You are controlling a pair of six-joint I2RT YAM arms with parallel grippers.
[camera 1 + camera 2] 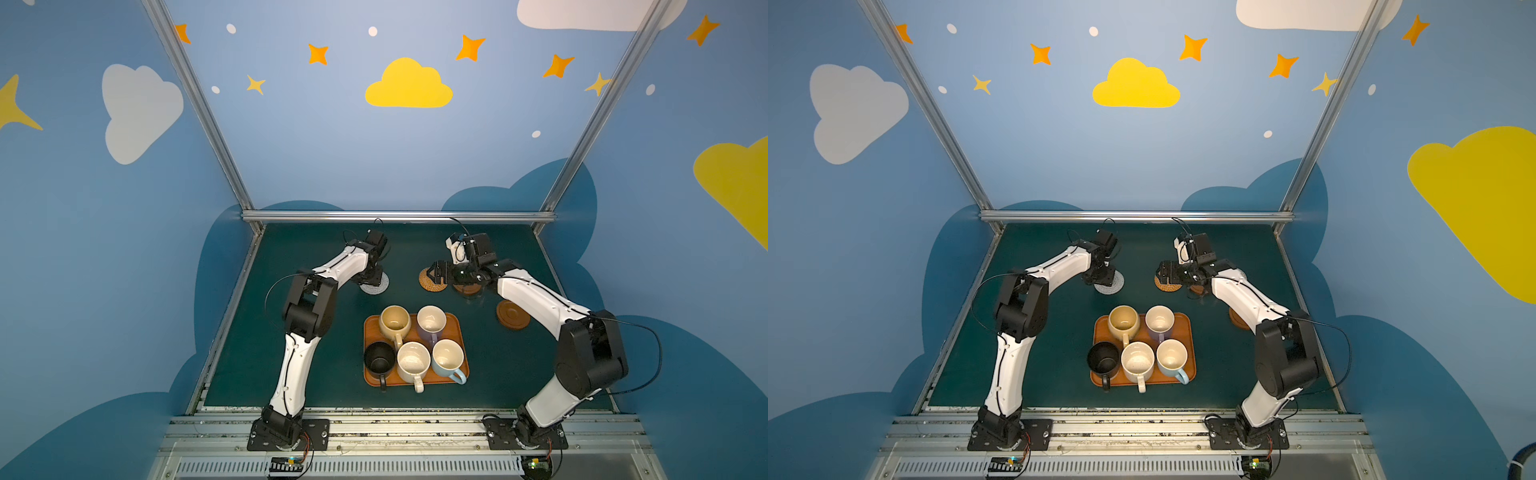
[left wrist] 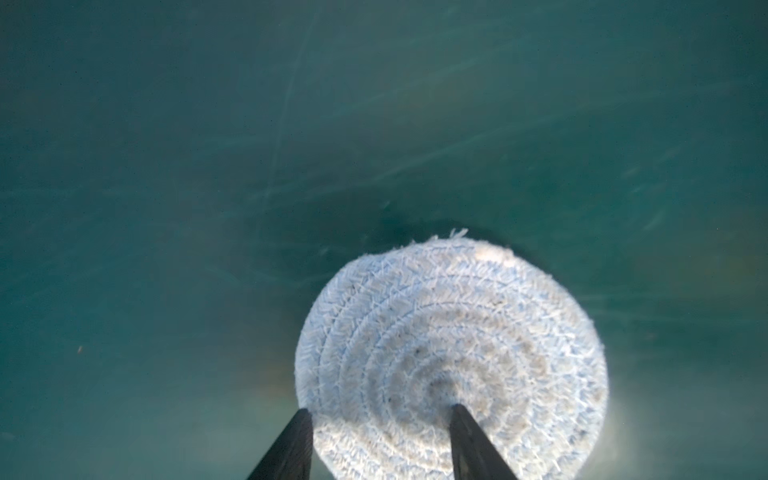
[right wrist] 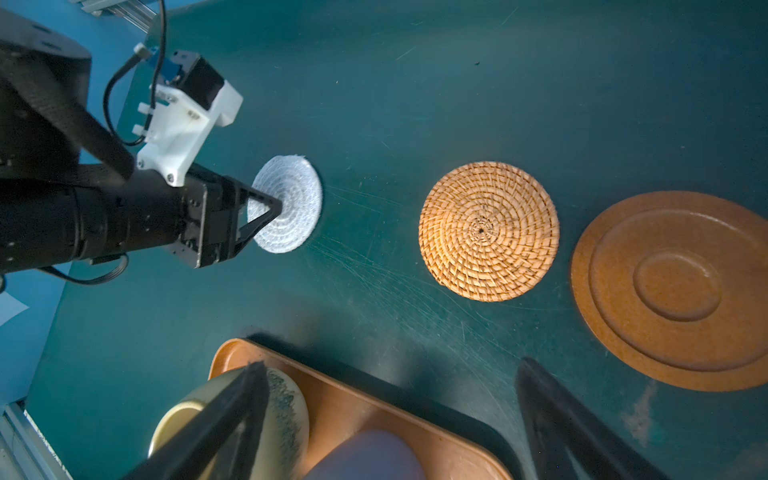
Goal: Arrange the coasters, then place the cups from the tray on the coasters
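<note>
Top views: left fingers (image 1: pixel 371 277) are down on the grey-white coaster (image 1: pixel 380 287), which lies flat on the green surface (image 1: pixel 291 353) beyond the tray (image 1: pixel 457 330), over on the left
Left wrist view: fingers sit roughly half apart, one tip at the coaster's rim and one near its middle. can't tell if it's actually pinched or just touched
Right fingers (image 1: pixel 436 274): spread wide, nothing between them, up in the air
Other coasters: rattan coaster (image 3: pixel 488 230) sits just beside a wooden coaster (image 3: pixel 677 291), not touching. second wooden coaster (image 1: pixel 513 314) is right of the tray, nearer the robot
Cups: all five packed close on the tray, so pale yellow mug (image 1: pixel 395 321), lavender mug (image 1: pixel 431 320), black mug (image 1: pixel 379 357), cream-white mug (image 1: pixel 413 361), light blue mug (image 1: pixel 448 357)
In the way: right arm (image 1: pixel 536 299) covers part of the wooden coaster in both top views, and the right fingers overlap the rattan coaster's edge
</note>
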